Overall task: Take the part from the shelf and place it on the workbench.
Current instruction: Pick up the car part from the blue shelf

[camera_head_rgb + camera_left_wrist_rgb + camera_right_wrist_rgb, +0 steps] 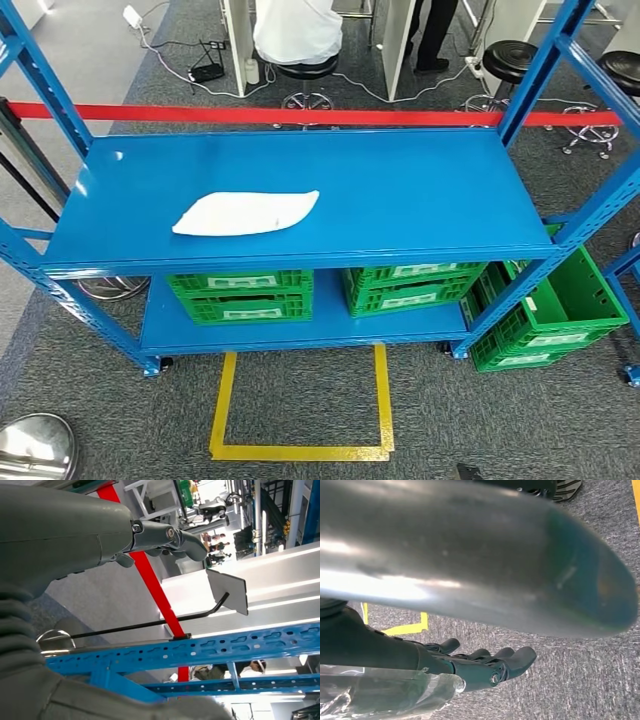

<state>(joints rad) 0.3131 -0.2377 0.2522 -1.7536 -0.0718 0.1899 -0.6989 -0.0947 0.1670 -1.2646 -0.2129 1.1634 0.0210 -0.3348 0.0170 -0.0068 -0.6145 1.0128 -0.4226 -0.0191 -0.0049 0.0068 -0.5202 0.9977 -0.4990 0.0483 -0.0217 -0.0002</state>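
The part [245, 213] is a flat, white, leaf-shaped piece lying on the left half of the top board of the blue shelf [423, 190]. Nothing touches it. In the left wrist view my left hand [166, 537] hangs beside a blue shelf beam, fingers stretched out and holding nothing. In the right wrist view my right hand [486, 665] hangs over grey carpet with its fingers extended and nothing between them. A blurred silver surface crosses that view above the hand.
Green crates [241, 295] [411, 285] sit on the lower board, and another [558, 310] stands on the floor at the right. A yellow tape square [302, 450] marks the carpet in front. A red barrier tape [302, 115], stools [509, 60] and a seated person [298, 30] are behind.
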